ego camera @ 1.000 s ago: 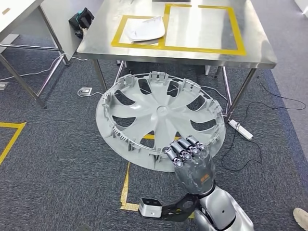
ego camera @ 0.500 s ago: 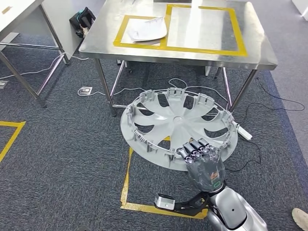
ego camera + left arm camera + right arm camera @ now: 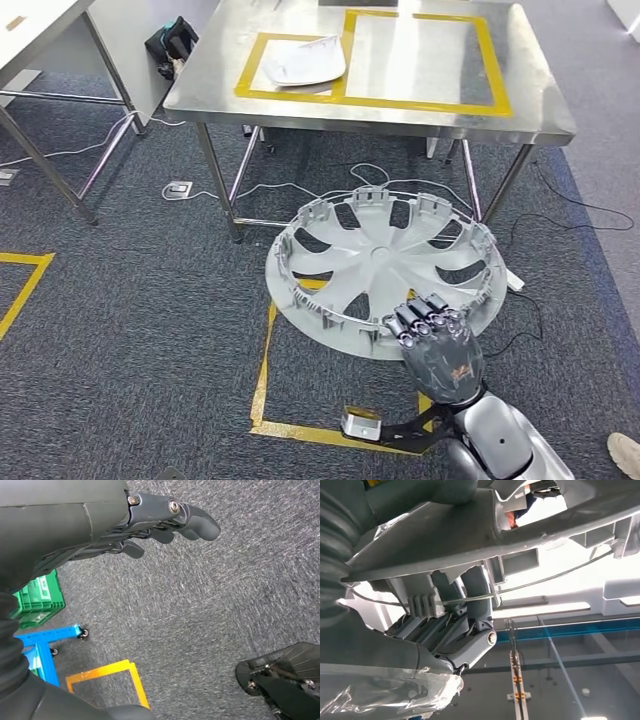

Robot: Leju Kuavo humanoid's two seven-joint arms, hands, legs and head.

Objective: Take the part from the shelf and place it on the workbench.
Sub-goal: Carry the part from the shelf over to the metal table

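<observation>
The part is a large grey wheel cover (image 3: 385, 265) with curved spokes and clips round its rim. My right hand (image 3: 438, 345) grips its near rim and holds it roughly level above the carpet, in front of the steel workbench (image 3: 423, 110). From the right wrist view the cover's underside (image 3: 471, 535) crosses the picture, with my fingers (image 3: 471, 630) hooked over its rim and wire ring. My left hand (image 3: 166, 522) hangs over the grey carpet, fingers loosely extended, holding nothing.
On the workbench, two yellow-taped rectangles; a white part (image 3: 306, 62) lies in the left one. Cables and a power strip (image 3: 515, 280) lie on the floor under the bench. A second table (image 3: 45, 90) stands at left. Someone's shoe (image 3: 625, 452) is at the lower right.
The whole view has barely shifted. The wheel cover, still gripped by my right hand, now sits further right and lower in the picture, clear of the workbench's left leg.
</observation>
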